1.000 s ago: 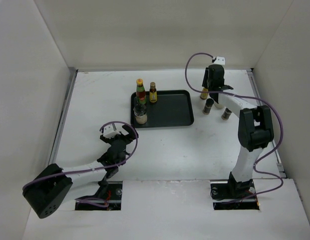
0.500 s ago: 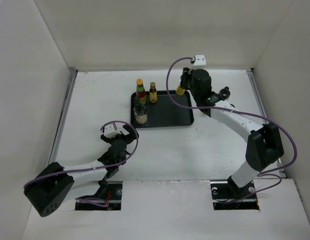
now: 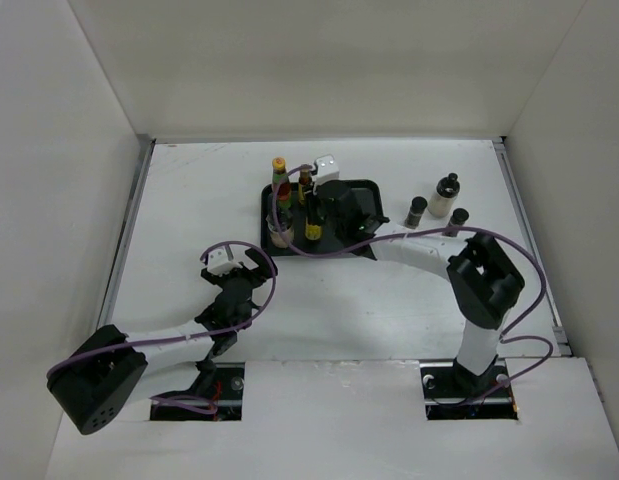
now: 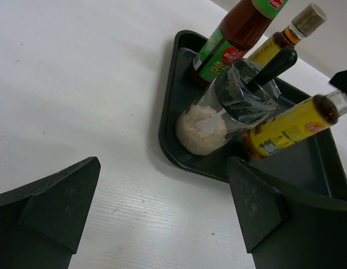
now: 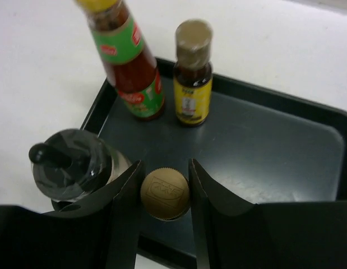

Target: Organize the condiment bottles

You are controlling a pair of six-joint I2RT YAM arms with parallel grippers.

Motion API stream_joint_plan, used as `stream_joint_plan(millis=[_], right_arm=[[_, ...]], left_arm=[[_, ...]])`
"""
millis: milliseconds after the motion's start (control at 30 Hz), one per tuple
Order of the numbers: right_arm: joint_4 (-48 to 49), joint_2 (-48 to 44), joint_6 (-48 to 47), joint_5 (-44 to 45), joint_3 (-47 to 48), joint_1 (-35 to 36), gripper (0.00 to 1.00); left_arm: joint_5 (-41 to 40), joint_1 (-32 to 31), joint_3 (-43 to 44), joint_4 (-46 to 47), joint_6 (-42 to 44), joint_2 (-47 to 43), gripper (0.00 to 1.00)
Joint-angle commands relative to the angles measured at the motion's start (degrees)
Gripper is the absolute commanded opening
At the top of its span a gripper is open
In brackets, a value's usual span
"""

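Right gripper (image 5: pixel 165 182) clamps the yellow-labelled bottle (image 4: pixel 285 130), cap upward, over the tray (image 5: pixel 263 145) just beside the whitish jar (image 5: pixel 72 162); left gripper (image 4: pixel 162 168) stands open, well apart.

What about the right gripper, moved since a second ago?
Yes: the right gripper swung left, from beyond the tray's right edge to over its left half, gripping a bottle.

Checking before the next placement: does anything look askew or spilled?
Nothing spilled. The yellow-labelled bottle in the right tool leans well over, while the red bottle on the tray stands upright.
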Motion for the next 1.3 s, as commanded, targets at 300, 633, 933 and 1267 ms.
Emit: stream_joint_plan(millis=[300, 633, 933, 1267], right_arm=[[8.63, -0.35, 1.07, 8.15, -3.24, 5.32, 0.58], [8.02, -17.04, 2.92, 8.77, -14.31, -1.42, 0.85], [1.08, -17.95, 4.59, 13.17, -20.13, -20.51, 0.93], [-0.15, -10.04, 7.66, 9.65, -16.18, -27.11, 0.78]], left_arm=[[0.27, -0.74, 1.8, 2.97, -0.67, -0.5, 1.0], [0.62, -1.0, 1.88, 2.97, -0.67, -0.76, 1.0], [1.5, -1.53, 2.15, 3.06, -0.75, -0.24, 1.0], [1.67, -1.09, 2.24, 3.15, -0.75, 0.82, 1.0]])
